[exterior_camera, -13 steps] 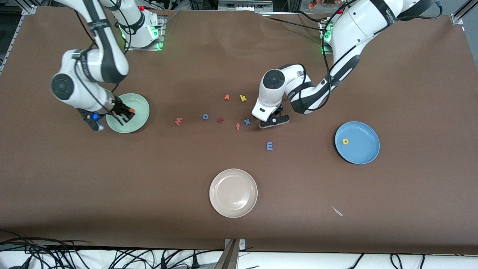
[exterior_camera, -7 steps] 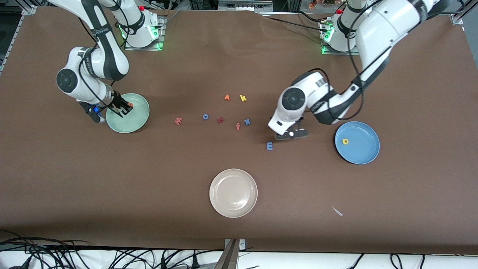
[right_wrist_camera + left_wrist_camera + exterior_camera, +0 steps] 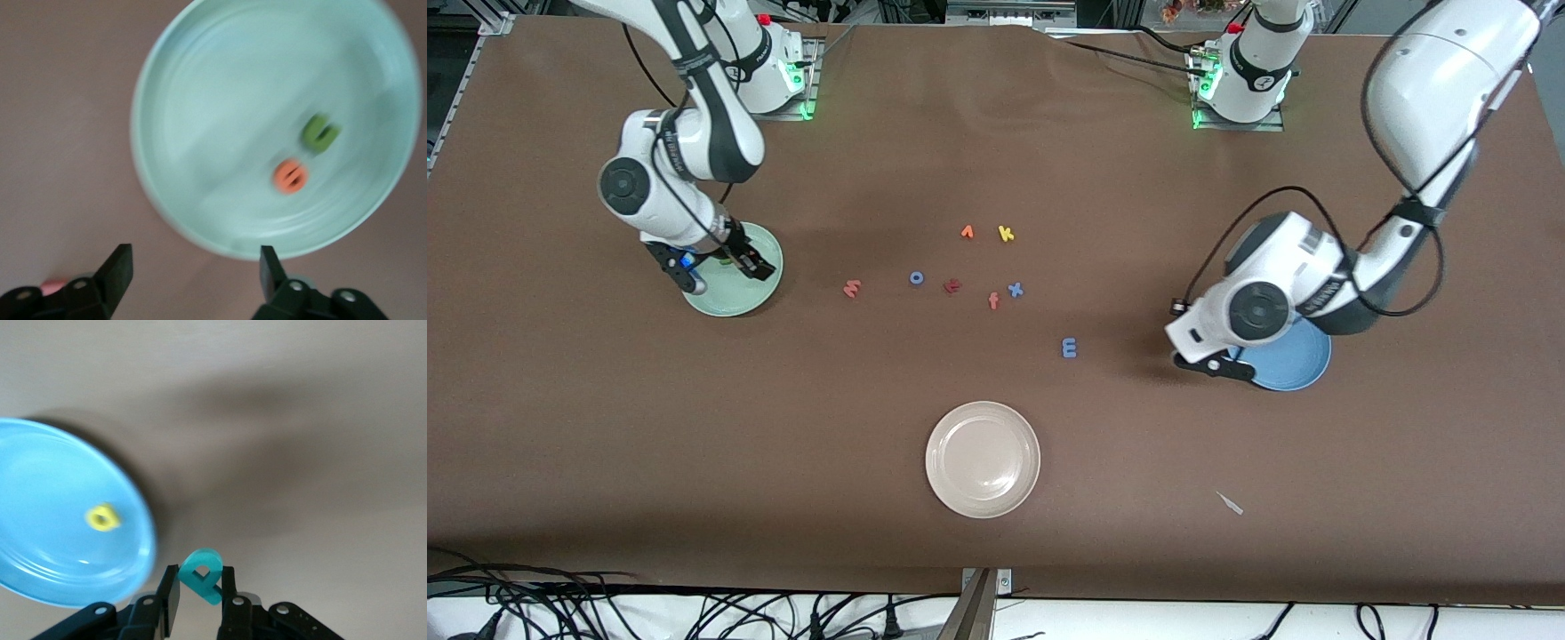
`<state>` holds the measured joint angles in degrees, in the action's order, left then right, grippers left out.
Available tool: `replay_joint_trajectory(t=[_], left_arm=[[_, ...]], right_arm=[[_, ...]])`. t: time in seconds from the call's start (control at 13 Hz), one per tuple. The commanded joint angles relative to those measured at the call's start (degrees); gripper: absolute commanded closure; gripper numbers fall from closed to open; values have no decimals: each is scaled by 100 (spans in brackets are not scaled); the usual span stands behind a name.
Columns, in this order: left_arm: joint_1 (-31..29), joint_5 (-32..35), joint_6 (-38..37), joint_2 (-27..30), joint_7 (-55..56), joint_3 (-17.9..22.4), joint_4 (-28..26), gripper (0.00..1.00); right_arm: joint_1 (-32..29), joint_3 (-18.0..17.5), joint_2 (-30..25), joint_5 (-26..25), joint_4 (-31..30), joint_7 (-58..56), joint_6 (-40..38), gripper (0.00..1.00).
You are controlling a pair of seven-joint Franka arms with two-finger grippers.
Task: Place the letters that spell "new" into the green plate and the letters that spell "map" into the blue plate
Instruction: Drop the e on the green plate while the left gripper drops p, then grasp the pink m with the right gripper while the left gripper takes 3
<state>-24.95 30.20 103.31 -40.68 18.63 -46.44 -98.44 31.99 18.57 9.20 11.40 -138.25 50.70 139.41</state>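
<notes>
At the right arm's end of the table, the right gripper hangs over the green plate, its fingers spread apart and holding nothing; the green "n" and orange "e" lie side by side in that plate. Toward the table's middle, the pinkish "w" lies on the cloth, then a blue "o", a dark red "t", an orange "v", an orange "f", a yellow "k" and a blue "x". The blue "m" lies nearer the camera than these, and the cream plate nearer still. Over the edge of the blue plate, the left gripper is clamped on the teal "p"; the yellow "a" lies in that plate.
</notes>
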Motion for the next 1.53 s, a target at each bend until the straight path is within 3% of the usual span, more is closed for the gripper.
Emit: replay_joint_trajectory(t=[0.0, 0.15, 0.23, 0.31, 0.38, 0.46, 0.77, 1.0, 1.3, 1.46], left_arm=[[-527, 178, -92, 69, -1192, -32, -9, 91], [-704, 511, 13, -36, -1677, 29, -17, 87], [-696, 644, 92, -89, -1792, 108, -35, 82], [-687, 654, 180, -133, -1802, 152, -44, 71], [-696, 636, 180, -134, -1802, 153, -44, 28], [-661, 541, 146, -108, -1732, 135, -9, 0], [-599, 198, 180, -72, -1189, -75, 9, 0], [13, -127, 757, -90, 380, -129, -9, 0], [1182, -94, 1699, -344, 2334, 29, -9, 0], [1744, -67, 2156, -397, 3011, 335, -9, 0]], right_arm=[[36, -511, 353, 73, 351, 240, 234, 10], [36, -871, 608, 64, 387, 116, 760, 10], [36, -1047, 749, 73, 378, 107, 1059, 10], [36, -1144, 898, 64, 387, 107, 1323, 10], [36, -1276, 1030, 56, 387, 107, 1560, 10], [36, -1373, 1119, 64, 387, 107, 1789, 10], [71, -1382, 1251, 55, 387, 37, 1975, 16], [88, -1391, 1426, 55, 387, 46, 2282, 20], [88, -1382, 1383, 55, 396, -42, 2301, 70], [80, -1374, 1348, 64, 405, -138, 2266, 84]])
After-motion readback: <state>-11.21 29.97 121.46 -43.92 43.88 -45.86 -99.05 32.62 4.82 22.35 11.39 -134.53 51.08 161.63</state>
